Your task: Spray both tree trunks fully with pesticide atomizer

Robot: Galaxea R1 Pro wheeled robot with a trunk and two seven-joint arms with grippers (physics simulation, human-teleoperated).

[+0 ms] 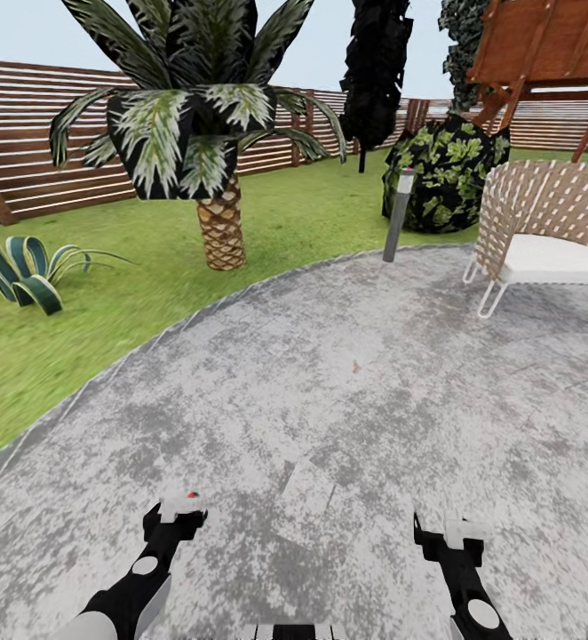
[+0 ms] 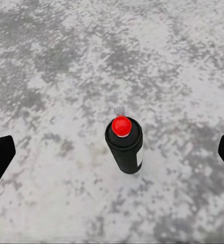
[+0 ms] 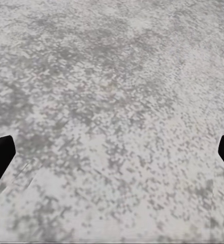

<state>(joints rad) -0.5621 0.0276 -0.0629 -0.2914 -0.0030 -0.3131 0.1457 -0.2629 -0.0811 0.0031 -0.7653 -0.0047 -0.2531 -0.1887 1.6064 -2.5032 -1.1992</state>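
Observation:
The pesticide atomizer (image 2: 124,145), a small dark bottle with a red top, stands upright on the grey concrete floor (image 1: 329,400). In the left wrist view it sits between my left gripper's fingers (image 2: 0,157), which are spread wide and touch nothing. In the head view its red top (image 1: 192,495) peeks out just past my left gripper (image 1: 177,514). My right gripper (image 1: 445,538) hangs open over bare concrete, its fingers (image 3: 0,155) far apart. The lawn (image 1: 285,222) and slat fence (image 1: 27,151) lie ahead. The pale-trunked trees are out of view.
A short palm (image 1: 218,222) and a spiky agave (image 1: 19,267) grow on the grass at left. A grey lamp post (image 1: 399,218), a leafy bush (image 1: 445,173) and a dark cypress (image 1: 374,71) stand ahead. A wicker chair (image 1: 543,236) sits at right.

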